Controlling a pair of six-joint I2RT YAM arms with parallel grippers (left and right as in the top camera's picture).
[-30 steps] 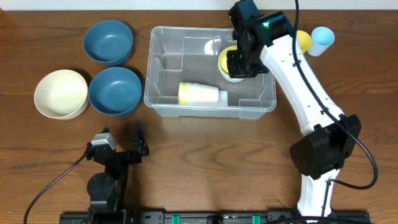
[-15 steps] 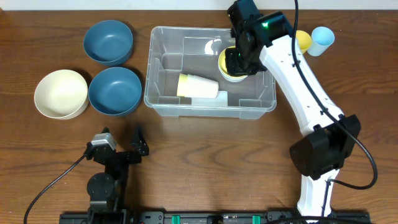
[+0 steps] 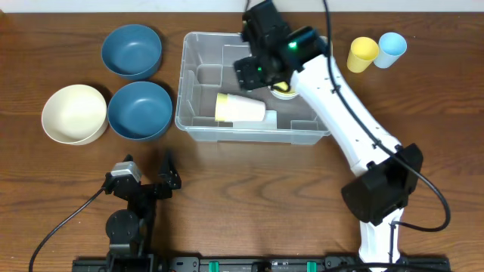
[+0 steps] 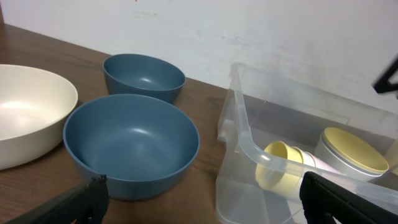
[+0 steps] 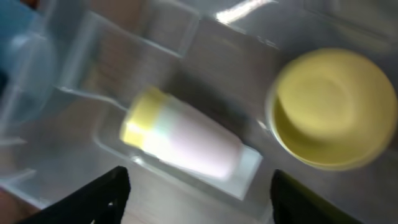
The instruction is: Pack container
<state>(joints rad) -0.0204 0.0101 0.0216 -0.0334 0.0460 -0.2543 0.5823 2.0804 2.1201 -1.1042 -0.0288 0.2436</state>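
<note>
While the right gripper (image 5: 199,179) hung over it with jaws spread wide and nothing between them, the container (image 3: 198,53), a clear plastic bin with a rounded rim and moulded inner steps, sat at the far middle of the wooden table (image 3: 249,189). Inside lay a pale cup (image 3: 240,109) with a yellow rim, tipped on its side, and near it an upright round bowl (image 5: 333,109), yellow within. Left of the bin stood a far blue bowl (image 3: 132,51), a near blue bowl (image 3: 140,110) and a cream bowl (image 3: 73,113), all smooth; to its right stood a yellow cup (image 3: 362,54) and a pale blue cup (image 3: 392,48). The left gripper (image 3: 147,162) sat near the table's front, jaws wide and empty.
</note>
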